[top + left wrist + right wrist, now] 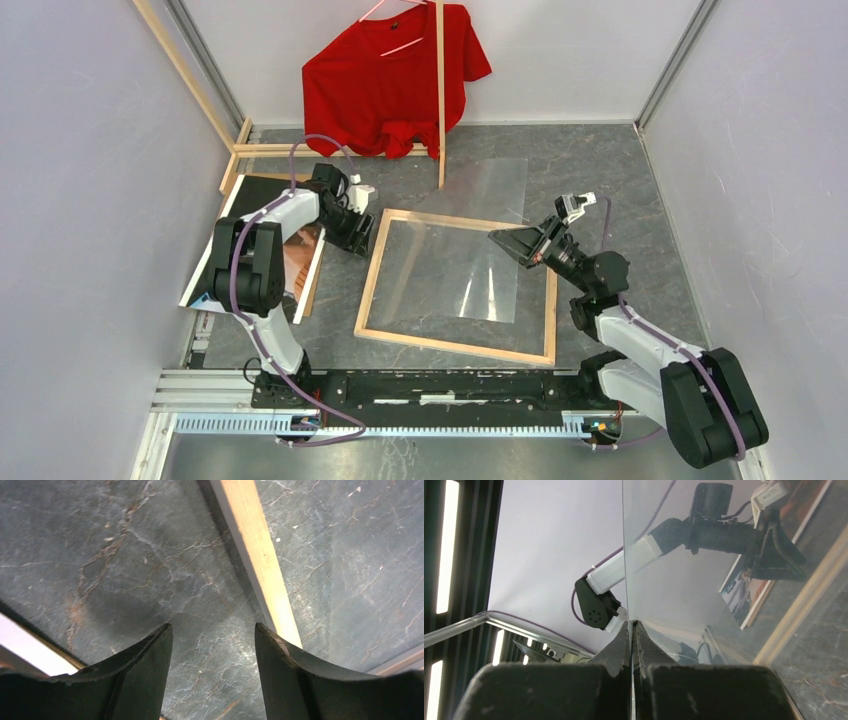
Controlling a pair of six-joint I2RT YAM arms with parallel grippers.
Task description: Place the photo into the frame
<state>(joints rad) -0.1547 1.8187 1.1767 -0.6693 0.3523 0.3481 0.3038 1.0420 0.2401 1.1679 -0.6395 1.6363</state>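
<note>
Right gripper (631,625) clamps a clear sheet (450,278) over the frame (455,347); left gripper (214,630) hovers, jaws apart. Likely next: seat the sheet, then fetch the photo (300,258).

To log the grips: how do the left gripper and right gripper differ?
The left gripper is open and empty; the right gripper is shut on the clear sheet. The left gripper is by the frame's left rail, the right gripper near its right rail. Both are black.
</note>
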